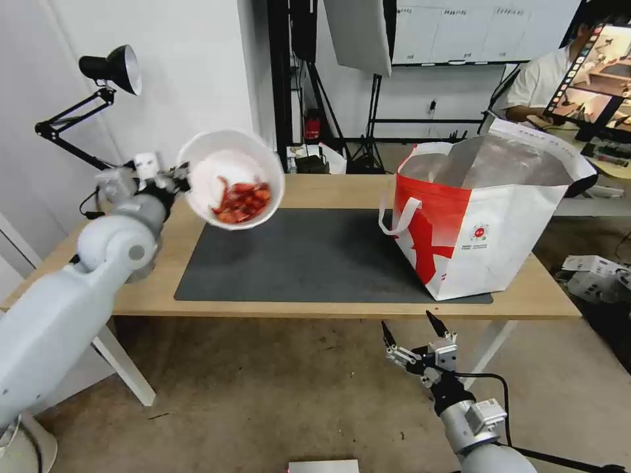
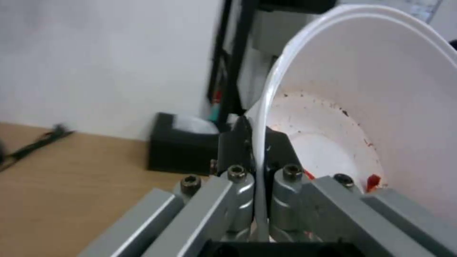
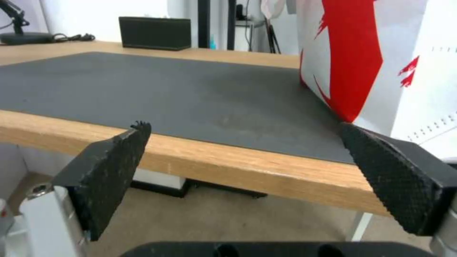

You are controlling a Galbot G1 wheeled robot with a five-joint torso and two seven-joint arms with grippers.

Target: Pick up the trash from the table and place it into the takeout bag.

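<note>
My left gripper (image 1: 181,176) is shut on the rim of a white round bowl (image 1: 230,179) and holds it tilted in the air above the left part of the table (image 1: 342,190). Red shell scraps (image 1: 242,201) lie in the bowl's low side. In the left wrist view the thin rim of the bowl (image 2: 362,107) runs between the two black fingers (image 2: 233,142). The red-and-white takeout bag (image 1: 486,217) stands open on the right of the dark grey mat (image 1: 309,256). My right gripper (image 1: 411,332) hangs open just in front of the table's front edge, close to the takeout bag (image 3: 381,53).
A black tissue box (image 3: 155,33) sits at the table's far edge. A black desk lamp (image 1: 112,69) stands at the far left. Tripods and stands crowd the floor behind the table. A white box (image 1: 595,276) lies on the floor at the right.
</note>
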